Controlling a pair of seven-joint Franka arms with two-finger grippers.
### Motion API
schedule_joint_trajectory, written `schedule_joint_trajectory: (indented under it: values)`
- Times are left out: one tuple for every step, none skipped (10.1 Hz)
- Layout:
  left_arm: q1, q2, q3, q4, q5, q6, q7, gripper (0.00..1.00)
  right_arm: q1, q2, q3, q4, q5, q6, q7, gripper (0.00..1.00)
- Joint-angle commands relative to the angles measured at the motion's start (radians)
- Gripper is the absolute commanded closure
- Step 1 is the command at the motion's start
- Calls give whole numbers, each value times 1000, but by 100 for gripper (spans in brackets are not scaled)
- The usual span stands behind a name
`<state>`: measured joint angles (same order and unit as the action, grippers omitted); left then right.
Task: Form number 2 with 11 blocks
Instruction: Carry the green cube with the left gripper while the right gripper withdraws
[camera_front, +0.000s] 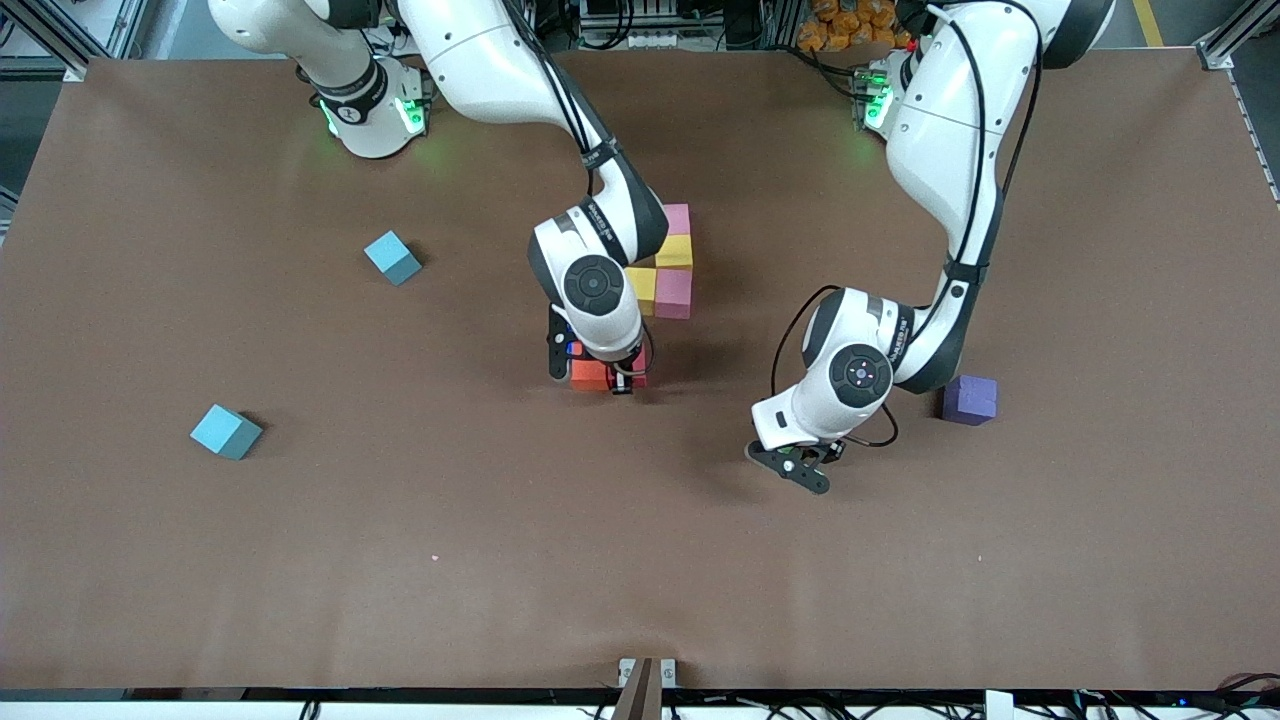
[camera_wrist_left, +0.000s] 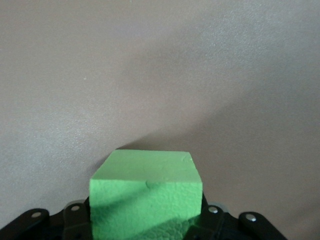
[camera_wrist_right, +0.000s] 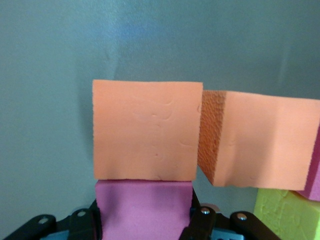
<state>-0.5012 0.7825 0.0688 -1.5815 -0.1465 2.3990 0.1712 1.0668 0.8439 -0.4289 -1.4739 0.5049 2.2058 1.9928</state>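
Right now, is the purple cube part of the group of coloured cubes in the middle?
No, the purple cube sits alone on the table, apart from the group.

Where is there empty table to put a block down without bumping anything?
The widest bare stretch of the table is along the front-camera edge, nearer than the two teal-blue cubes. There is more between the purple block and the left arm's end. It is crowded mid-table, where the right end effector sits at the coloured blocks.

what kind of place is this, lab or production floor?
Most likely a robotics lab bench: two Franka arms bolted at a brown table, loose foam blocks and teal-blue cubes for practice, aluminium framing and cabling at the edges.
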Motion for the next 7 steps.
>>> schedule_joint_trajectory:
  values:
    - [-3,-5,0,3,21,15,11,93,-13,4,4,12,-23,-17,18,76]
    - [-3,-9,0,5,21,15,17,100,-13,4,4,12,-23,-15,21,68]
    - [-3,-12,0,5,19,17,30,100,-8,4,4,12,-23,-17,21,19]
    - [-3,-22,0,5,19,17,49,100,-4,3,4,10,-25,-18,21,0]
    - [-3,-38,-9,1,19,17,88,100,-4,-2,4,12,-28,-21,23,0]
    - [-2,-43,-17,-2,19,15,117,100,-5,-8,1,21,-28,-55,21,0]
    - [-2,-60,-26,-9,19,9,138,100,-4,-23,-4,26,-28,-78,21,0]
